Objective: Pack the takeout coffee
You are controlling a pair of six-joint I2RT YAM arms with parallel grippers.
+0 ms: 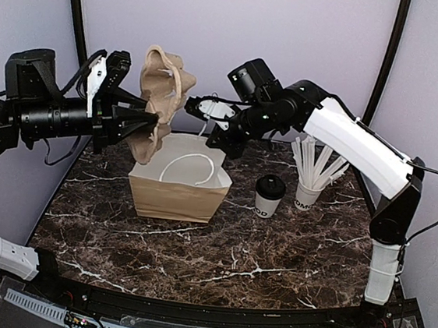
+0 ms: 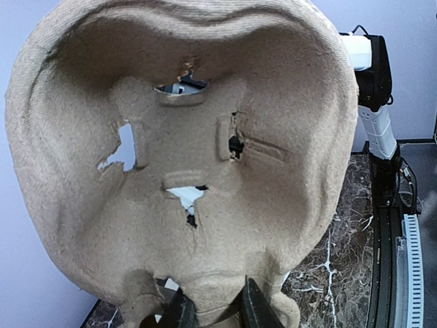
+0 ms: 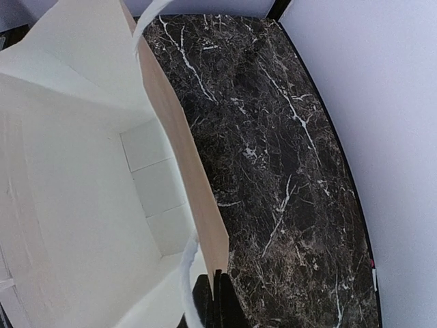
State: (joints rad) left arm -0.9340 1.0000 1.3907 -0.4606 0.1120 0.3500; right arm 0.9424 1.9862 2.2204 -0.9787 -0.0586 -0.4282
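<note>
The takeout coffee (image 1: 268,196), a small white cup with a black lid, stands on the marble table right of the brown paper bag (image 1: 176,187). My left gripper (image 1: 152,118) is shut on the narrow middle of a beige pulp cup carrier (image 1: 160,99), held on edge above the bag's left side. The carrier (image 2: 184,157) fills the left wrist view, its narrow middle between my fingers (image 2: 254,311). My right gripper (image 1: 215,138) is shut on the bag's back rim. In the right wrist view the fingertips (image 3: 229,307) pinch the bag wall (image 3: 181,143), with the white inside open to the left.
A white cup with white wrapped straws (image 1: 312,174) stands right of the coffee. The bag's white handle (image 1: 189,161) arches over its opening. Dark marble table (image 1: 218,250) spreads in front; purple walls surround it.
</note>
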